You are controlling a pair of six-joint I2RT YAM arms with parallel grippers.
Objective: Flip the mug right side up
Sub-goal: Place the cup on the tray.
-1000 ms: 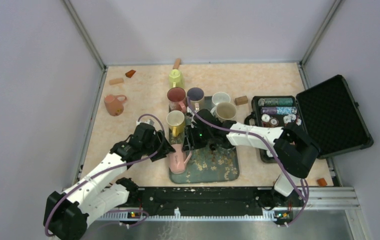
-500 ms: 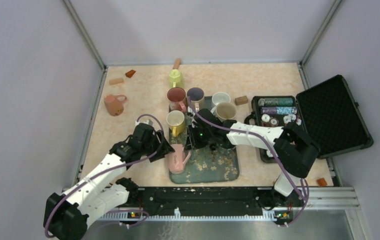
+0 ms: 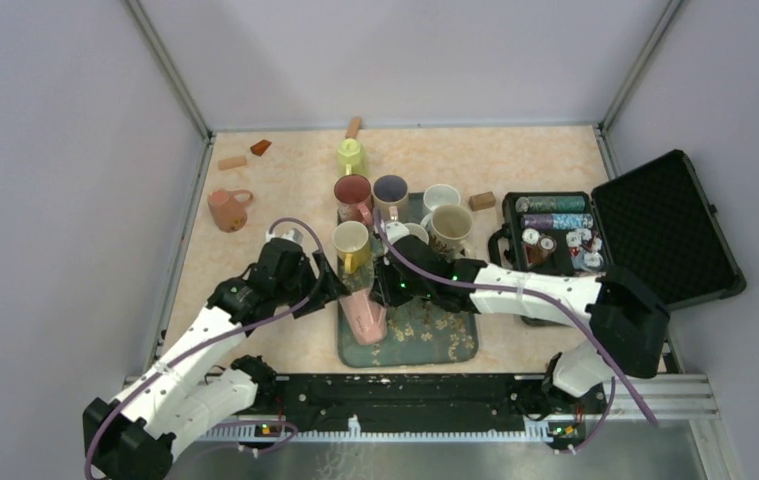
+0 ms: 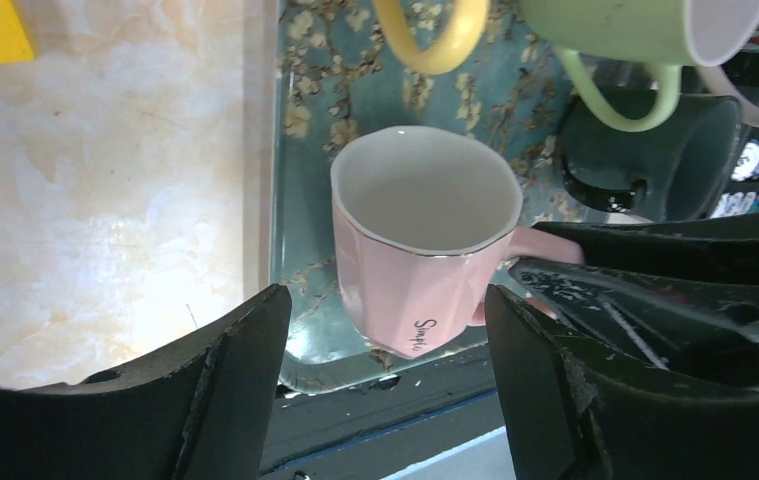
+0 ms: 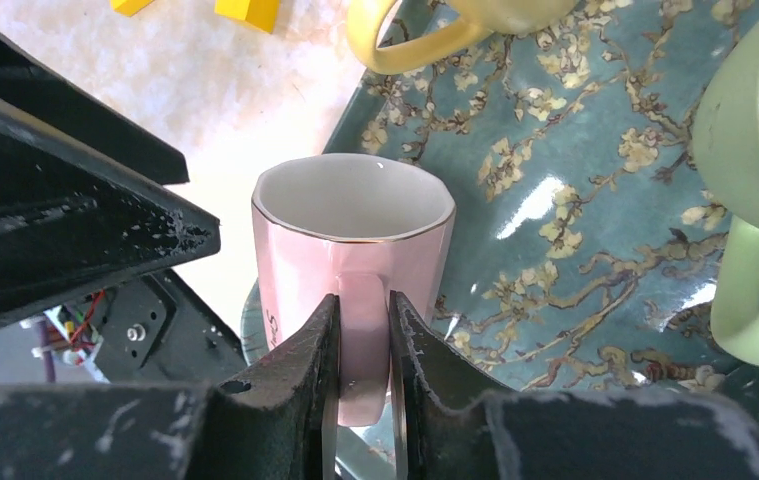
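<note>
The pink mug (image 3: 364,316) is held well tipped over, mouth toward the far end, over the near left corner of the teal flowered tray (image 3: 435,335). My right gripper (image 3: 385,297) is shut on its handle; in the right wrist view both fingers (image 5: 317,350) clamp the handle below the mug (image 5: 350,225). My left gripper (image 3: 330,285) is open on the mug's left side. In the left wrist view its jaws stand wide to either side of the mug (image 4: 425,230) without touching it.
A yellow mug (image 3: 351,243), a maroon mug (image 3: 352,191), a dark blue mug (image 3: 391,190) and two white mugs (image 3: 449,222) crowd the tray's far end. A salmon mug (image 3: 227,210) lies far left. An open black case (image 3: 655,230) sits right.
The pink mug went from lying on its side to being held up, still well tipped over. My right gripper closed on its handle and lifted and turned it a little. My left gripper opened wider and let go.
</note>
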